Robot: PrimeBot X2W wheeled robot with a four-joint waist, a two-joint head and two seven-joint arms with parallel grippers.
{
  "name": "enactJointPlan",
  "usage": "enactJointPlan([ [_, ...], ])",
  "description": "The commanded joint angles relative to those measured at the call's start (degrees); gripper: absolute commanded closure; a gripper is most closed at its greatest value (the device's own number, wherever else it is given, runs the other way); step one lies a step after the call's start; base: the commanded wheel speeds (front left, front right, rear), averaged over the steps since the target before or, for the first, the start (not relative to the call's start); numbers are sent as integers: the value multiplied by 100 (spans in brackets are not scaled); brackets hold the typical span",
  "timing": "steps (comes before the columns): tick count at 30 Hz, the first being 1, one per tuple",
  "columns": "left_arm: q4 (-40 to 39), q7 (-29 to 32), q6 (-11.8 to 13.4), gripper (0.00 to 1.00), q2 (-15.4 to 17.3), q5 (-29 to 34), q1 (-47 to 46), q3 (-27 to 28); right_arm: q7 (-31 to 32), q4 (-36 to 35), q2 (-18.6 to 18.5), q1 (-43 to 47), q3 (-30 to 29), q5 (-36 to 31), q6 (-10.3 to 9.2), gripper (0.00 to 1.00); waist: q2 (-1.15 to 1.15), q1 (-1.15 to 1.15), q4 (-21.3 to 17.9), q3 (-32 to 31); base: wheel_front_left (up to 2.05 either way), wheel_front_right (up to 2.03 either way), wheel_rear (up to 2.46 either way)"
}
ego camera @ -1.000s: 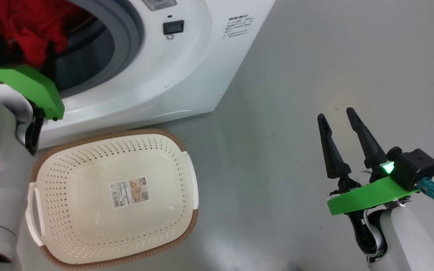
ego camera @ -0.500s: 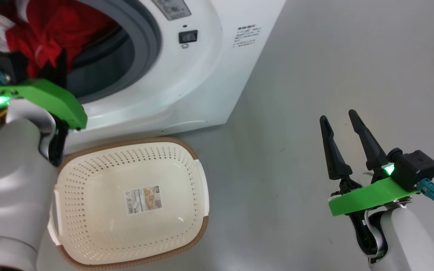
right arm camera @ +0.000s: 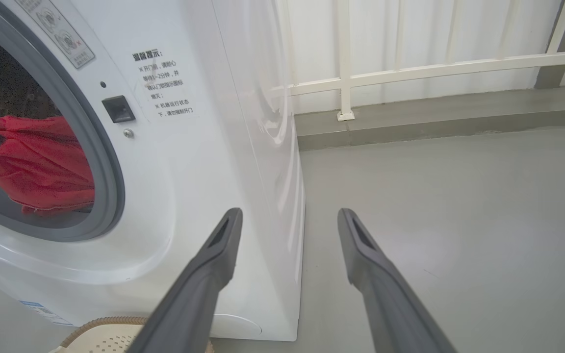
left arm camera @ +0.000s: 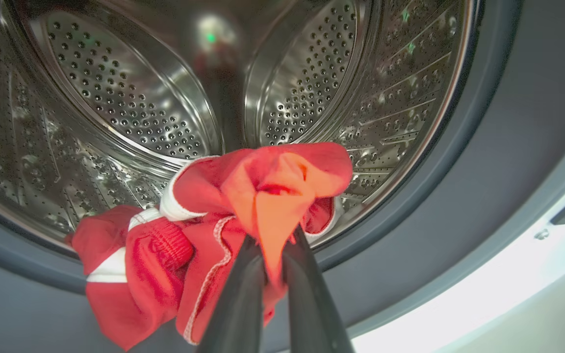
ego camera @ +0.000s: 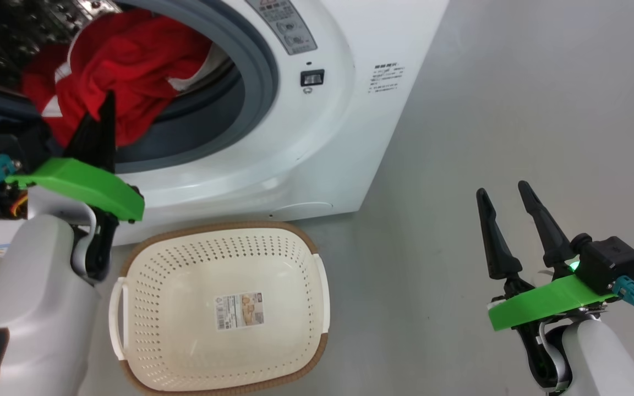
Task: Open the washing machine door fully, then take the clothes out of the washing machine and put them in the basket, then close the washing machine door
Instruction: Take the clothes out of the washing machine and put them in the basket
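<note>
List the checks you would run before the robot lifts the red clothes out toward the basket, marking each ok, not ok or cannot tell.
1. Left gripper shut on the clothes: ok, red fabric pinched between its fingers.
2. Clothes out of the washing machine: not ok, the bundle hangs over the grey gasket.
3. Basket waiting below the opening: ok, upright and empty.
4. Right gripper out of the way: ok, open, off to the side above the floor.
5. Every garment caught in the grip: cannot tell.
</note>
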Motion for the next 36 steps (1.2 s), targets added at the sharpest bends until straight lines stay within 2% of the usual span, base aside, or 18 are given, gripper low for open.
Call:
enactJointPlan([
  [1, -371, -70, 8, 100, 171, 111, 175, 264, -36, -116, -16, 125, 90, -83, 36, 0, 0, 0, 96, -144, 0, 0, 0],
  [23, -3579, -71, 8, 100, -190, 681, 2140, 1145, -36, -153, -16, 321, -92, -125, 36, 0, 0, 0, 305, -346, 0, 0, 0],
  [32, -4797, -71, 8, 100, -306, 829, 2779, 1226, -36, -170, -16, 345, -138, -168, 36, 0, 0, 0, 358, -346, 0, 0, 0],
  [36, -5085, -71, 8, 100, -358, 911, 3032, 1174, -36, -168, -16, 331, -122, -178, 36, 0, 0, 0, 365, -325, 0, 0, 0],
])
